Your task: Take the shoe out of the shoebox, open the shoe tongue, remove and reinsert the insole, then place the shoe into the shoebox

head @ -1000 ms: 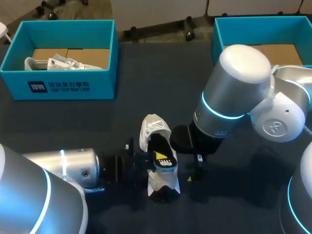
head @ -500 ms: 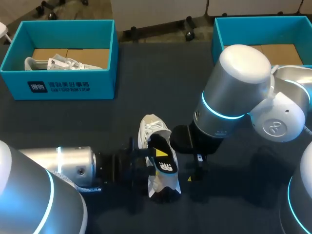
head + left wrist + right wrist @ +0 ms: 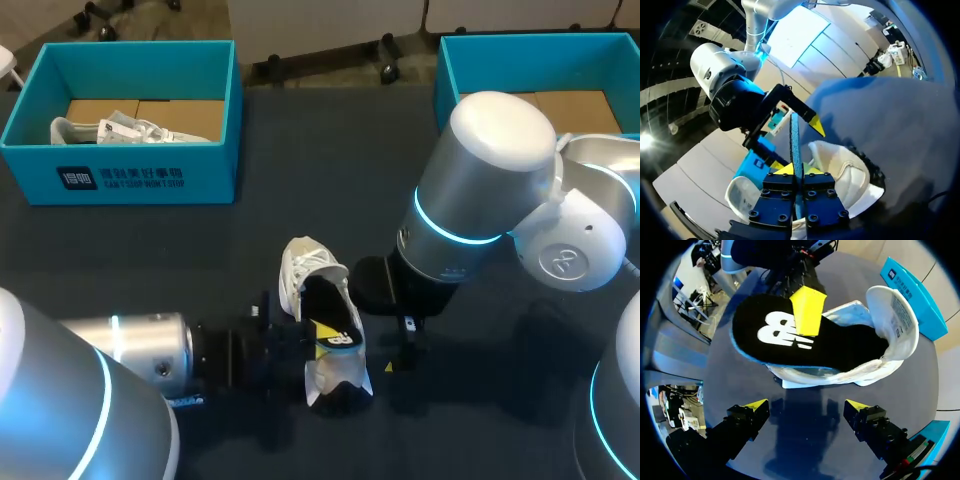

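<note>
Ideally, the left gripper (image 3: 798,170), clamped on the insole (image 3: 840,347) sticking half out of the shoe (image 3: 303,268) on the table (image 3: 300,150), should slide it lengthwise while the right gripper (image 3: 805,405), spread open just beside, steadies the shoe.

Shoeboxes: two, left shoebox (image 3: 200,175) and right shoebox (image 3: 540,62)
Shoes: two, one shoe on the tabletop (image 3: 300,270), one shoe in the left shoebox (image 3: 120,130)
Insole (image 3: 330,305): one
Arms: two, left arm (image 3: 130,350), right arm (image 3: 480,190)
Hands: two, left hand (image 3: 799,170), right hand (image 3: 805,405)

Dark navy table (image 3: 300,200), matte and plain
</note>
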You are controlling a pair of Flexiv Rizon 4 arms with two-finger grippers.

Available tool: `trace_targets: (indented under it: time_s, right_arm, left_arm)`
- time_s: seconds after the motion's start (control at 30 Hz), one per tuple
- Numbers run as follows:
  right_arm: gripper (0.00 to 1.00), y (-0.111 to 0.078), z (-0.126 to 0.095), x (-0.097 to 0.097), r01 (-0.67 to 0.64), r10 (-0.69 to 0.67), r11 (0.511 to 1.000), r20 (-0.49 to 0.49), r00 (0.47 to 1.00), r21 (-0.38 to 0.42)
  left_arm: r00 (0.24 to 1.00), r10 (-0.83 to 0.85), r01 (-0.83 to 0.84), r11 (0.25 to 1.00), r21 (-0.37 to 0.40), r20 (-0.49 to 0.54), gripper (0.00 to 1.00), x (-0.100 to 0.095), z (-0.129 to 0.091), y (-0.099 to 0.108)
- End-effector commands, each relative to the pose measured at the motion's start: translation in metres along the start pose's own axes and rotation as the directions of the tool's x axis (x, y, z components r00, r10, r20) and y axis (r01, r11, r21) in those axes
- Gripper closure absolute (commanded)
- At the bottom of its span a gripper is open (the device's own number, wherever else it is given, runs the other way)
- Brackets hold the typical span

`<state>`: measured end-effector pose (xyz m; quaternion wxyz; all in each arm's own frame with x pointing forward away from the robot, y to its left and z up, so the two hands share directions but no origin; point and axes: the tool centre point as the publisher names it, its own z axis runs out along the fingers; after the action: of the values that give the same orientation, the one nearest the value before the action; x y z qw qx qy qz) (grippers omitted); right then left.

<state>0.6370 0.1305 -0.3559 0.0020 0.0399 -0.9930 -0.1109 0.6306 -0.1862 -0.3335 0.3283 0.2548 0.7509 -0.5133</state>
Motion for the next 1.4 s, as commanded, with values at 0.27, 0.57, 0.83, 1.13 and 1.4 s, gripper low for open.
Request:
trace_targets:
  time_s: [0.27,0.57,0.83,1.13,1.4]
  right_arm:
    - [0.00,0.001,0.002,0.000,0.000,0.000,1.000,0.000,1.000,0.001]
    - [0.00,0.001,0.002,0.000,0.000,0.000,1.000,0.000,1.000,0.001]
    - [0.00,0.001,0.002,0.000,0.000,0.000,1.000,0.000,1.000,0.001]
    - [0.00,0.001,0.002,0.000,0.000,0.000,1.000,0.000,1.000,0.001]
    - [0.00,0.001,0.002,0.000,0.000,0.000,1.000,0.000,1.000,0.001]
  left_arm:
    - [0.999,0.037,-0.035,0.996,-0.086,0.019,1.00,-0.002,0.013,0.029]
    - [0.999,0.017,-0.014,0.997,-0.072,0.045,0.71,-0.004,0.005,0.019]
    - [0.998,0.011,-0.008,0.999,-0.054,0.065,0.69,-0.010,-0.006,0.003]
    - [0.998,0.027,-0.026,0.999,-0.021,0.055,0.73,-0.006,-0.003,-0.008]
    - [0.995,0.094,-0.093,0.995,-0.047,0.019,1.00,0.003,0.010,0.007]
